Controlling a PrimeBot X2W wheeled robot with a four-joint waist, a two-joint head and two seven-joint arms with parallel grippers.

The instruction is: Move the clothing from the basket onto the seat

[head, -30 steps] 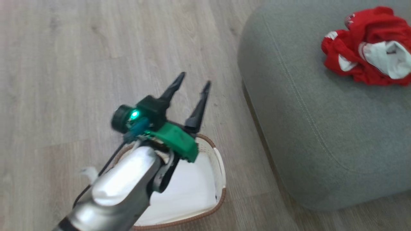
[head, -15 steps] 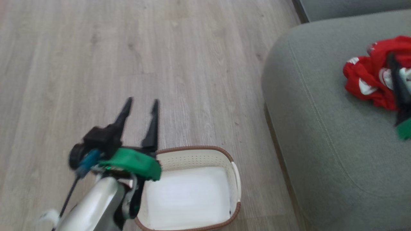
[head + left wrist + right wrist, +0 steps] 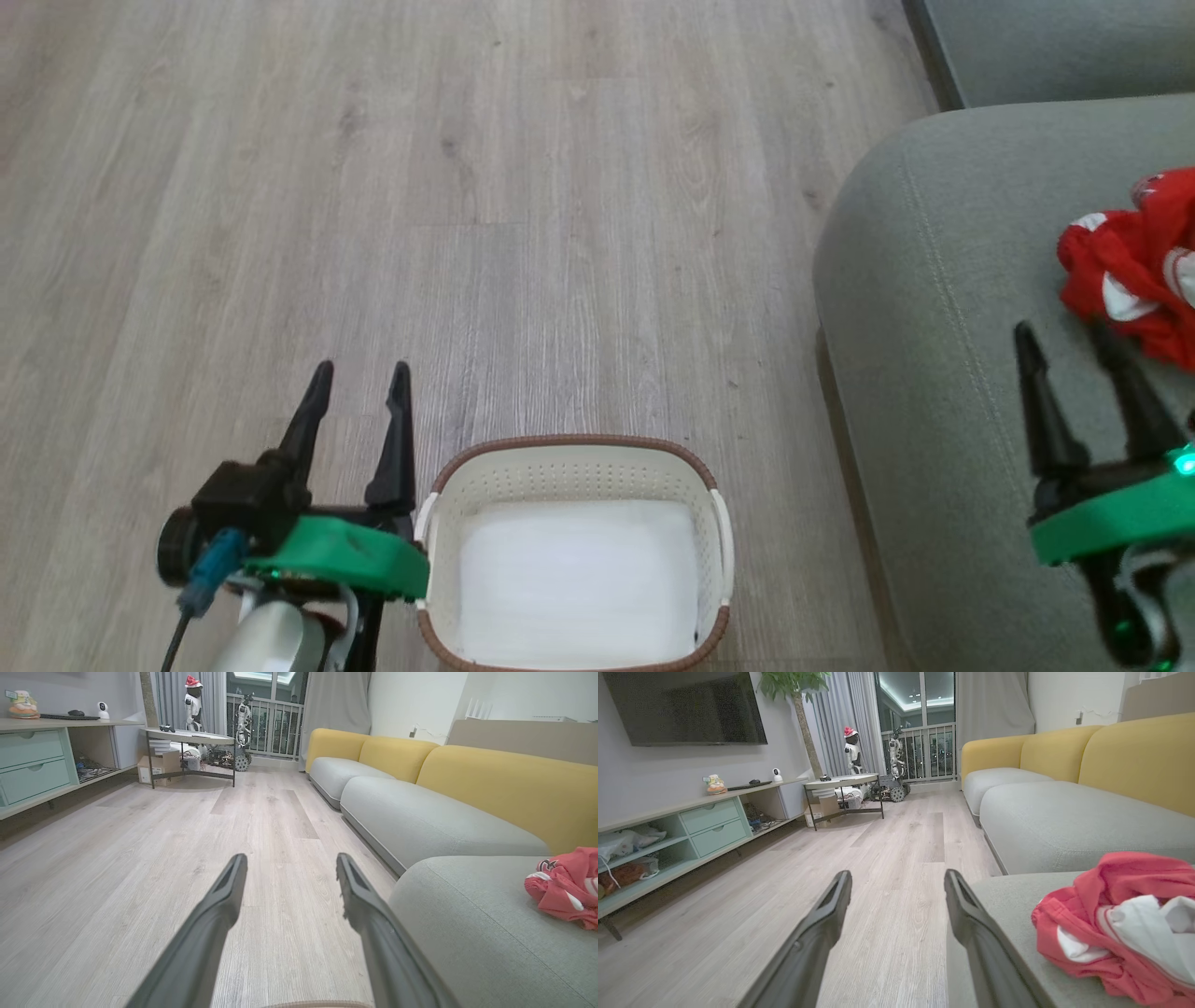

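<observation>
**Clothing on the seat; both pincers wide and holding nothing**

Edges and room. In the head view the basket point(image 3: 571, 474) stands at 6 o'clock on the pale wood floor point(image 3: 513, 233). Its brown rim is rounded and its white bottom is bare. Open boards run from 9 through 12 o'clock. The seat point(image 3: 934, 392) fills 3 to 5 o'clock, with its rounded corner at 2 o'clock. A strip of floor separates its edge from the basket's right handle, so the two are apart. A stitched seam follows the cushion's curve just inside that edge.

Grippers. The left gripper point(image 3: 362, 369) sits at 8 o'clock over the floor, just beside the basket's left handle. Its fingers point to 12 and are spread wide, with nothing between them. The right gripper point(image 3: 1064, 329) sits at 4 o'clock over the seat, likewise spread wide and empty. In the right wrist view the garments lie to the right of its fingers, with a gap between.

Task item. The clothing point(image 3: 1134, 275) lies on the seat at 3 o'clock, cut off by the frame edge. It is a crumpled heap of bright red shiny fabric with white stripes. The right wrist view shows a white inner panel at 4 o'clock.
</observation>
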